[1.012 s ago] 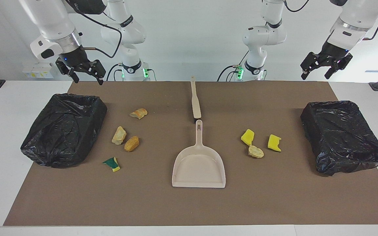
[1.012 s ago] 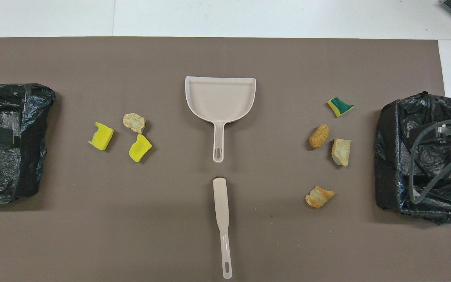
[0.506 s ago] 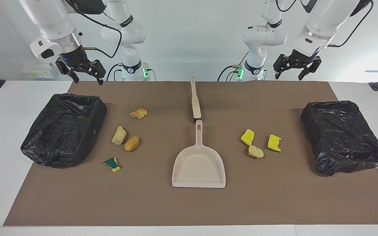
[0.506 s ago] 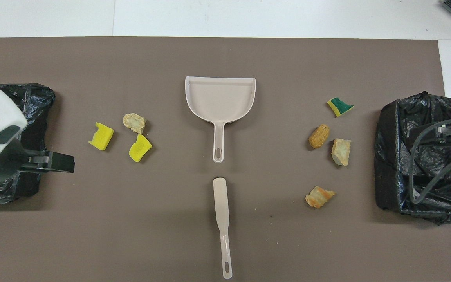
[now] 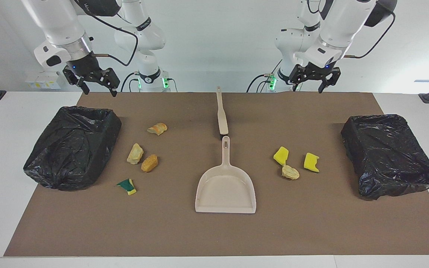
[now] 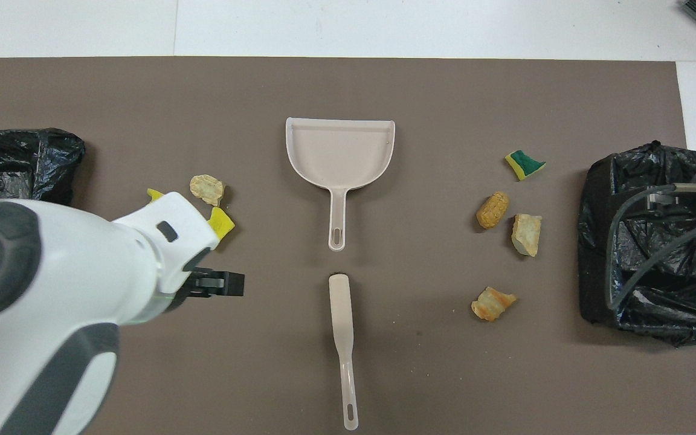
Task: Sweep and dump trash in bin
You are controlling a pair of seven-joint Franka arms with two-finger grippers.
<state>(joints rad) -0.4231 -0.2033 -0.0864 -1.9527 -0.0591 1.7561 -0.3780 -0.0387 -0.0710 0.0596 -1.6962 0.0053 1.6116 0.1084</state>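
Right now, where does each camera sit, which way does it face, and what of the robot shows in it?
Facing view: high across the table, facing both arm bases; left gripper and right gripper hang open above the mat's robot end.
Overhead view: above the robots, looking steeply down; the left arm's wrist and gripper, the right arm's cable.
Shared: dustpan, brush.

Under my raised left pincer (image 5: 310, 83) the brown table mat (image 5: 184, 230) looks matt and faintly textured, and the yellow sponge bits (image 5: 311, 162) below it look porous and dull. The beige dustpan (image 5: 225, 190) and brush (image 5: 222, 117) in the middle of the mat look like smooth plastic with a soft sheen. The black bin liner (image 5: 71, 149) beneath my right pincer is crinkled, glossy film, and my arm shells (image 6: 52, 290) are smooth glossy white plastic.
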